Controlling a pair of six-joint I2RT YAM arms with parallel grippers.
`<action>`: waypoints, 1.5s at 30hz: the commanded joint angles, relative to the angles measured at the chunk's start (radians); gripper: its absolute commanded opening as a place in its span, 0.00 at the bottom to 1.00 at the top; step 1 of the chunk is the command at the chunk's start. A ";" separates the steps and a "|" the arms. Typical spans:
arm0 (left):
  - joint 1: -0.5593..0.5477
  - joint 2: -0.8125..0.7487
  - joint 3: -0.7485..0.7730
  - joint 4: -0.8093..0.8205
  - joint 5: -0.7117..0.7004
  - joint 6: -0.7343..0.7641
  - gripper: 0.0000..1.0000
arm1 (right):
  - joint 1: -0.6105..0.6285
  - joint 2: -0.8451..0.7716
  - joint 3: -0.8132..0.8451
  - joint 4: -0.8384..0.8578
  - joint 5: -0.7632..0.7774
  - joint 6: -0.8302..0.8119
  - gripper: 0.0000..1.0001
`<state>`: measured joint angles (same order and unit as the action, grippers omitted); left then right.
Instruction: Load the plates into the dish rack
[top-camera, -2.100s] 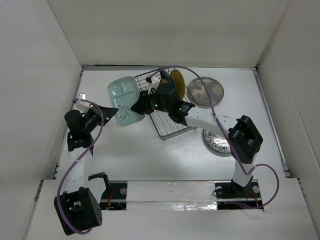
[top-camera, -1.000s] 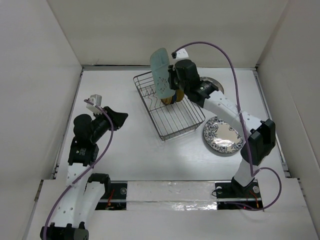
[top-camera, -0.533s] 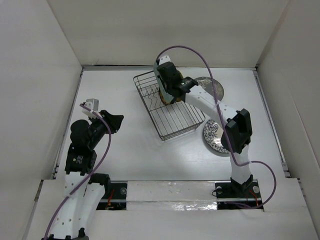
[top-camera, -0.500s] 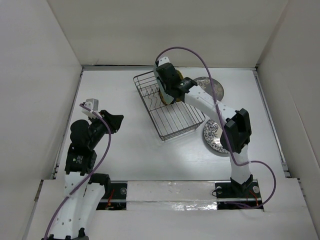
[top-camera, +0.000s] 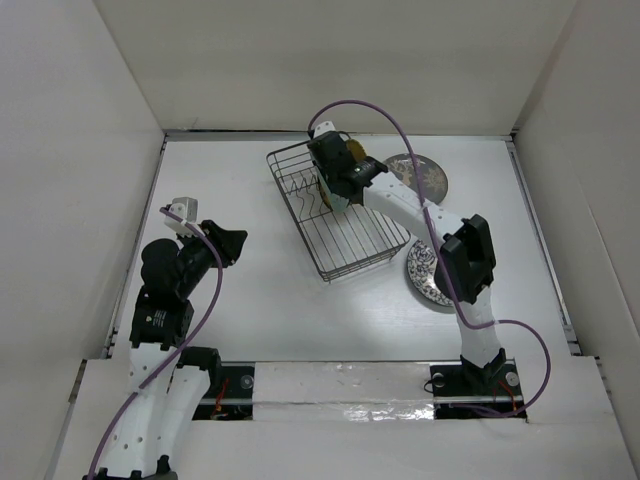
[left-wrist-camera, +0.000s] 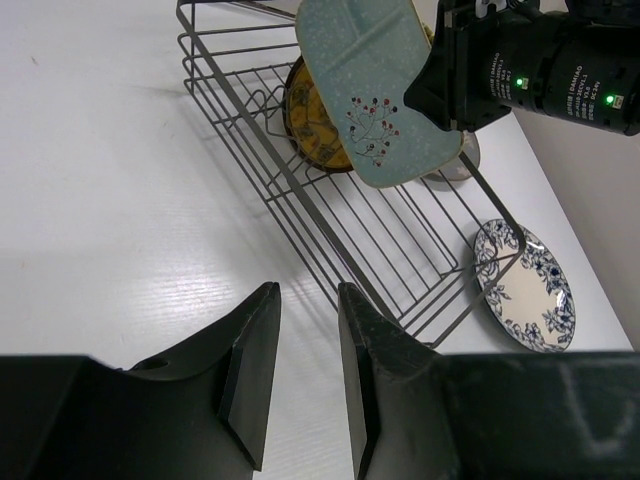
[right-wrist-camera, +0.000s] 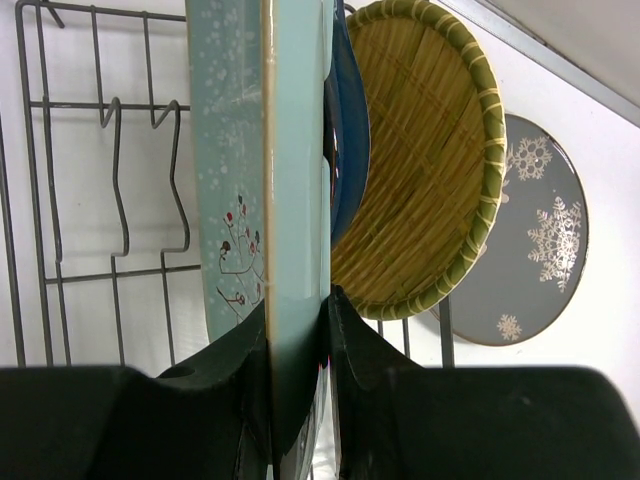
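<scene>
White table (top-camera: 270, 300). My right gripper (right-wrist-camera: 298, 305) is clamped on the mint dish (left-wrist-camera: 372, 95), held upright over the dish rack (top-camera: 350, 240). Left gripper (left-wrist-camera: 307, 300) is parted and empty.

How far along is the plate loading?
Done: a yellow woven plate and a dark blue dish stand in the dish rack. In hand: the mint dish, on edge in the right jaws. Left: the grey deer plate and blue-and-white plate on the table.

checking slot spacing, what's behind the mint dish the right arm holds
A dark blue dish stands right behind the mint dish, then a yellow woven plate, both in the dish rack. The mint dish covers most of the blue one and the tines holding it.
</scene>
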<state>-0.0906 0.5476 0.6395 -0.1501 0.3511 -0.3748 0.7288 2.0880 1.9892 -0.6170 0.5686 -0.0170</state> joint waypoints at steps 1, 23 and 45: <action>-0.005 0.003 0.045 0.026 -0.004 0.013 0.27 | 0.003 -0.008 0.088 0.099 0.068 0.005 0.00; -0.005 0.015 0.043 0.032 0.002 0.010 0.27 | 0.003 0.156 0.180 0.025 0.001 0.055 0.00; -0.005 0.015 0.042 0.021 -0.011 0.010 0.26 | -0.162 -0.506 -0.464 0.580 -0.281 0.222 0.00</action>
<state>-0.0906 0.5694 0.6399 -0.1524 0.3458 -0.3748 0.6746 1.7588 1.6630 -0.3016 0.4126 0.1169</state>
